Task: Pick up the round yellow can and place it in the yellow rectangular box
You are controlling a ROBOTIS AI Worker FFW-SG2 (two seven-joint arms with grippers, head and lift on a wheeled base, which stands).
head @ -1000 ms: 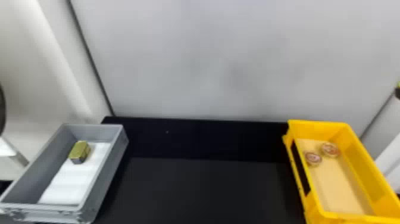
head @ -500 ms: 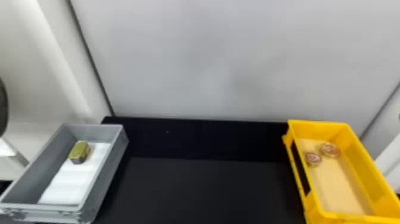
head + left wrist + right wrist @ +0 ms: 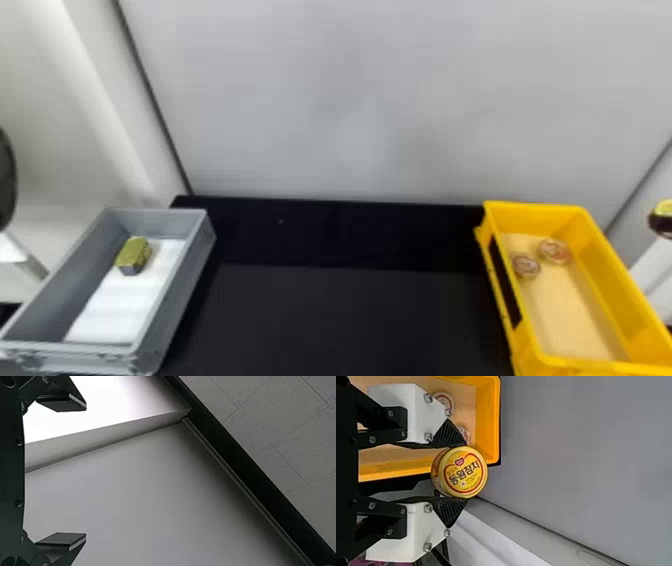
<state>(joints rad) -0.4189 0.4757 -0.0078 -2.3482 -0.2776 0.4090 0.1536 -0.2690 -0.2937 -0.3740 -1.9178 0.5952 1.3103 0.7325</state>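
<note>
At the right edge of the head view, my right gripper [image 3: 661, 224] shows as a dark tip with the yellow can [image 3: 665, 207] at it, to the right of the yellow box [image 3: 605, 280]. In the right wrist view my right gripper [image 3: 467, 472] is shut on the round can [image 3: 463, 472], one finger on either side of it, with the box [image 3: 488, 419] behind. Two small round discs [image 3: 554, 251] lie on the box's floor near its far end. My left gripper [image 3: 85, 471] is open in the left wrist view, with nothing between its fingers.
A grey box [image 3: 200, 265] at the left holds a greenish-gold block [image 3: 133, 255] on a white sheet [image 3: 120, 305]. A black table [image 3: 345, 315] lies between the boxes, before a pale wall [image 3: 350, 100]. A dark rounded shape [image 3: 6, 177] shows at the left edge.
At the head view's right edge, the can and gripper tip have come down and slightly inward. The dark shape at the left edge has shifted a little inward. Both boxes stay put.
</note>
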